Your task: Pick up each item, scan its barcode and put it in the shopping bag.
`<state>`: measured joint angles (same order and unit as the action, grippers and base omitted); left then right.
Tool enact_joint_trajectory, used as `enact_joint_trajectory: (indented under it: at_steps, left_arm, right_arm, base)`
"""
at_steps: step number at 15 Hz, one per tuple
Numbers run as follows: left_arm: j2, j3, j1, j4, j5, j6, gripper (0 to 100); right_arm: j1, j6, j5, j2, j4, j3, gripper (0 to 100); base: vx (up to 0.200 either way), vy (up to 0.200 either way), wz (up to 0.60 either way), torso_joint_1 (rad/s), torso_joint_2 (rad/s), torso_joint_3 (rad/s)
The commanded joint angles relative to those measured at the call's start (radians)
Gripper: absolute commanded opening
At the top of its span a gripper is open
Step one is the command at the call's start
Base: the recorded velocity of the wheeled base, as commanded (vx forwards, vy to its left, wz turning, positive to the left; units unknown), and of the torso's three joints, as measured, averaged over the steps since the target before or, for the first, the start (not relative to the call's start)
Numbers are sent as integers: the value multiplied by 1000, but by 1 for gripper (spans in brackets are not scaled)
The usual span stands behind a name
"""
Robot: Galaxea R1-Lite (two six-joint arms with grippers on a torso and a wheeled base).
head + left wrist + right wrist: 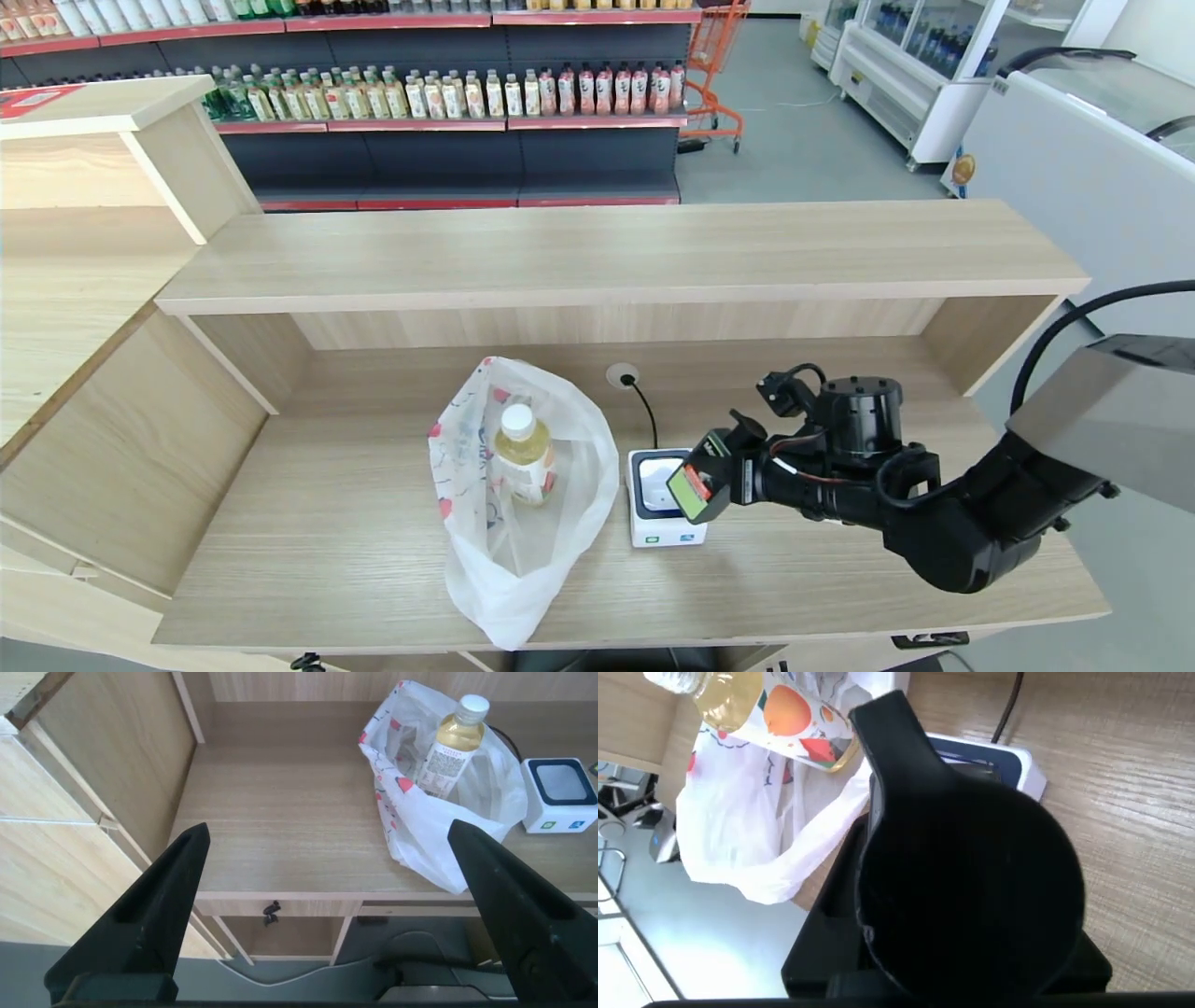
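My right gripper (714, 471) is shut on a small dark container (693, 489) with a green and red label, held tilted just above the white barcode scanner (665, 523). In the right wrist view the container's dark round body (971, 896) hides the fingers, with the scanner (994, 761) behind it. A white shopping bag (509, 560) with a printed pattern stands open left of the scanner, and a bottle of yellow drink (523, 453) stands inside it. My left gripper (327, 859) hangs open off the counter's front left edge, facing the bag (439, 831) and bottle (453, 747).
A black cable runs from a socket (623, 375) in the counter to the scanner. A raised wooden ledge (616, 252) and side walls (140, 457) enclose the counter on the far, left and right sides. Bare wood lies left of the bag.
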<state>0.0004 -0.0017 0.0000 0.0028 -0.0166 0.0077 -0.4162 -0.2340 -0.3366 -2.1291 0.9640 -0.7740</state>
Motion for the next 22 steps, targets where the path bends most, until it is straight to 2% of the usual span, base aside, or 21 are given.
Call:
enact_joint_trajectory:
  at_steps: [1, 10, 17, 20, 22]
  left_arm:
    - [0, 0, 0, 0, 0, 0, 100]
    - [0, 0, 0, 0, 0, 0, 100]
    - [0, 0, 0, 0, 0, 0, 100]
    - [0, 0, 0, 0, 0, 2, 100]
    - [0, 0, 0, 0, 0, 2, 100]
  right_arm:
    - [-10, 7, 1, -51, 1, -44, 0]
    - [-55, 16, 30, -181, 4, -188, 0]
    - [-67, 16, 31, -196, 4, -214, 0]
    - [-67, 2, 31, -103, 4, -214, 0]
    - [-61, 12, 50, 17, -2, -166, 0]
  base:
    - [0, 0, 0, 0, 0, 0]
    - [0, 0, 0, 0, 0, 0]
    - [0, 0, 0, 0, 0, 0]
    - [0, 0, 0, 0, 0, 0]
    - [0, 0, 0, 0, 0, 0]
